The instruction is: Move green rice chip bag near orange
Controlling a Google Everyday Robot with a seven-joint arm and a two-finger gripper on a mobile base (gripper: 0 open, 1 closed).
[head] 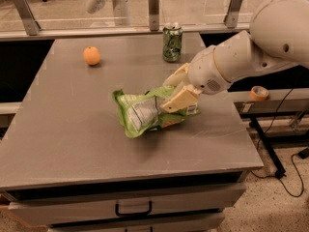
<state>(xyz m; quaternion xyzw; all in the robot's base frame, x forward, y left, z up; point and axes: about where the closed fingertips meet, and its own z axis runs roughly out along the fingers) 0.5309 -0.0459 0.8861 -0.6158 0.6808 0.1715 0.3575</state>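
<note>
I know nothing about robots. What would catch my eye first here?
A big white arm reaches in from the right; its gripper sits over the middle of the table, jaws clamped on the right end of the crinkled green rice chip bag. A small orange lies toward the far left corner, apart from the bag, and a green soda can stands at the far edge.

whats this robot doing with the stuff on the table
The robot's gripper, reaching in from the right, is closed on the right end of the green rice chip bag in the middle of the table. The orange sits apart at the back left, so the bag is not near it yet. A green soda can stands at the back.
</note>
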